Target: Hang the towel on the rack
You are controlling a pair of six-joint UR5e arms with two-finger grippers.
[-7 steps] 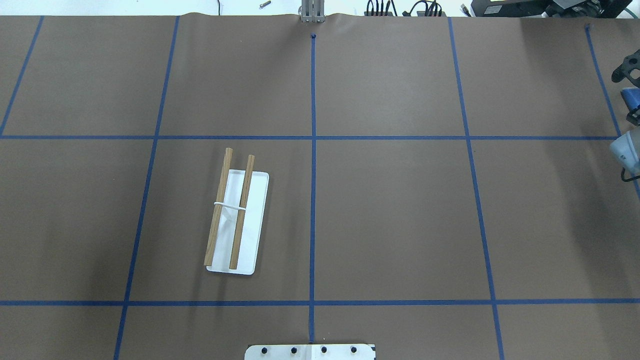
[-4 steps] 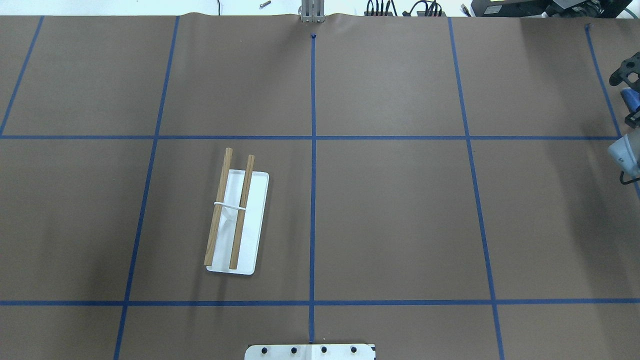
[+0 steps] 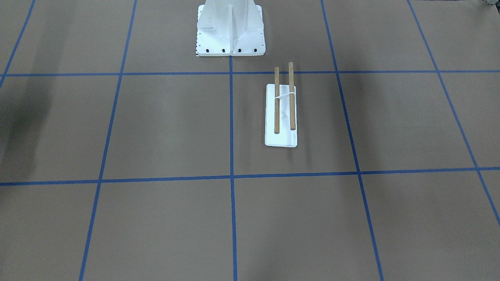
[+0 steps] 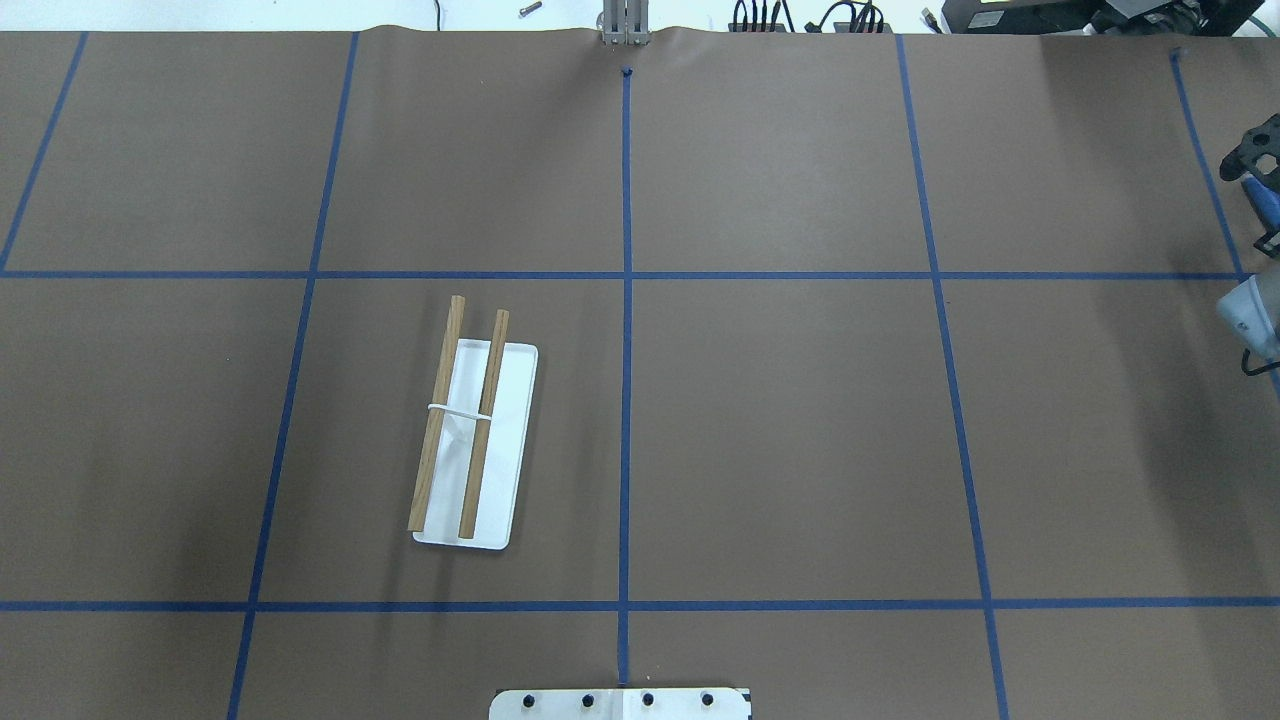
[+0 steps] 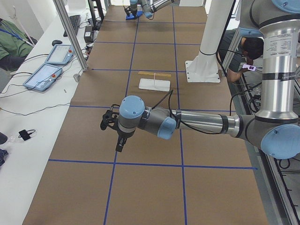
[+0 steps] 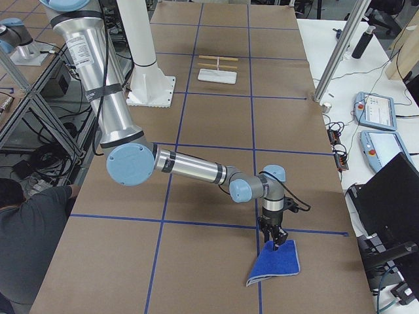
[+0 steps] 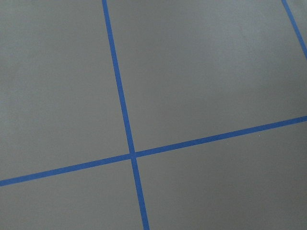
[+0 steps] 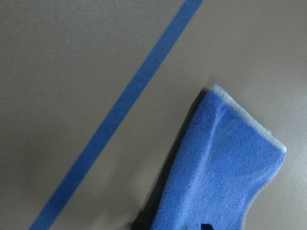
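Note:
The rack has a white base plate and two brown dowel bars, and stands left of the table's centre. It also shows in the front view. The towel is a blue cloth at the table's far right end. My right gripper points down and is closing on its near edge. In the right wrist view the towel is folded and lying on the table. At the overhead view's right edge only part of the right gripper shows. My left gripper hovers over bare table; I cannot tell if it is open.
The white bolted pedestal stands at the robot's side of the table, and its base plate shows in the overhead view. Blue tape lines grid the brown table. Tablets and cables lie on the side bench.
The visible part of the right gripper at the overhead view's right edge has shifted slightly. The rack has not moved.

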